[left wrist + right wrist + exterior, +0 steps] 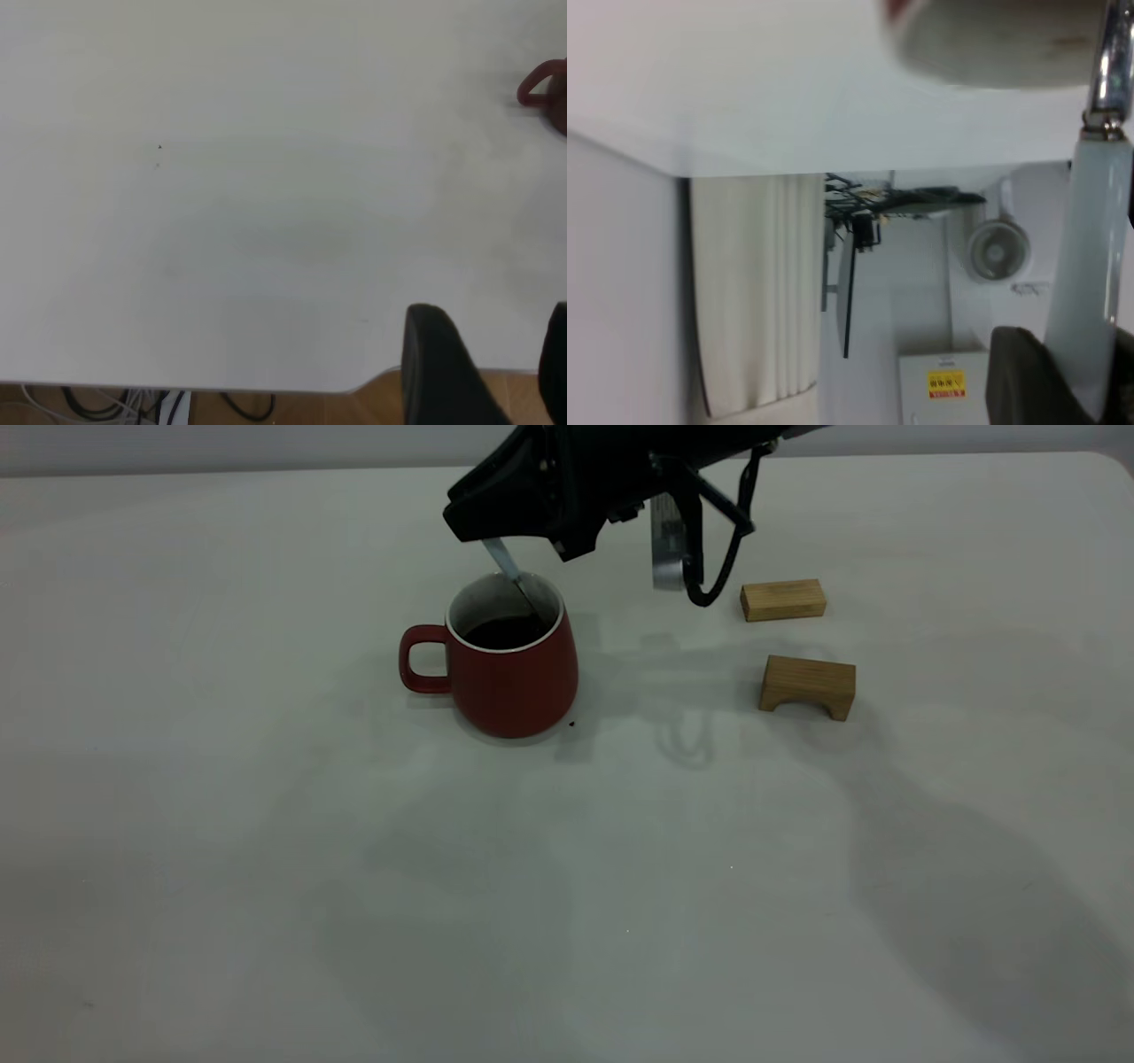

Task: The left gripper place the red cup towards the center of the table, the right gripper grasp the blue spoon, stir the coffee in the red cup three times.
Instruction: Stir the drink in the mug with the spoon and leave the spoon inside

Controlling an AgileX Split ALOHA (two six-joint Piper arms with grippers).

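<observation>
The off-white worktop (266, 886) carries the red cup (512, 664) with two wooden blocks (783, 600) well to its right; the right gripper (483, 536) above the cup pinches the blue spoon (512, 577), its bowl sunk in the coffee (505, 632); the left gripper (483, 372) hovers high over the worktop edge far from the cup, fingers spread, partly cut off.

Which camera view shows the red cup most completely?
The exterior view: the whole red cup shows, with handle, white rim and coffee inside. The left wrist view catches only its handle at the picture's edge; the right wrist view shows just a blurred part of its rim.
</observation>
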